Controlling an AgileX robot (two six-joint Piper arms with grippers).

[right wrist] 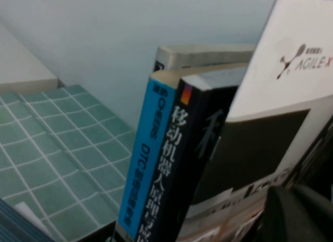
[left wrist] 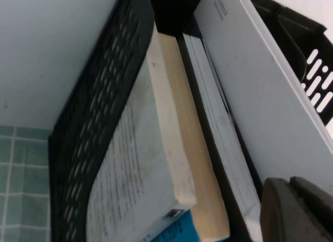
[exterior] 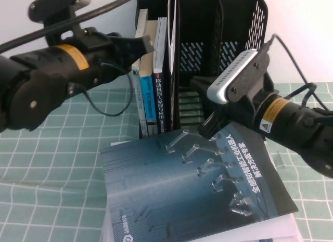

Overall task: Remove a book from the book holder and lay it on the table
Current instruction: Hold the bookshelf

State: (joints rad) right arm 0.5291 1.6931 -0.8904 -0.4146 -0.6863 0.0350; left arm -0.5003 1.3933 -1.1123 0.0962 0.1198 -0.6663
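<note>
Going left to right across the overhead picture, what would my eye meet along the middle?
Left pincer up at the book tops → blue book → dark book → black holder → right pincer, low before the holder above the flat book.

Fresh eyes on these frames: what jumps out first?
The big dark blue book lying flat on the green checked tablecloth in the foreground, with the right gripper at its far edge. Behind it stands the black book holder, several books still upright in its left compartment. The left gripper is up at the tops of those books.
</note>
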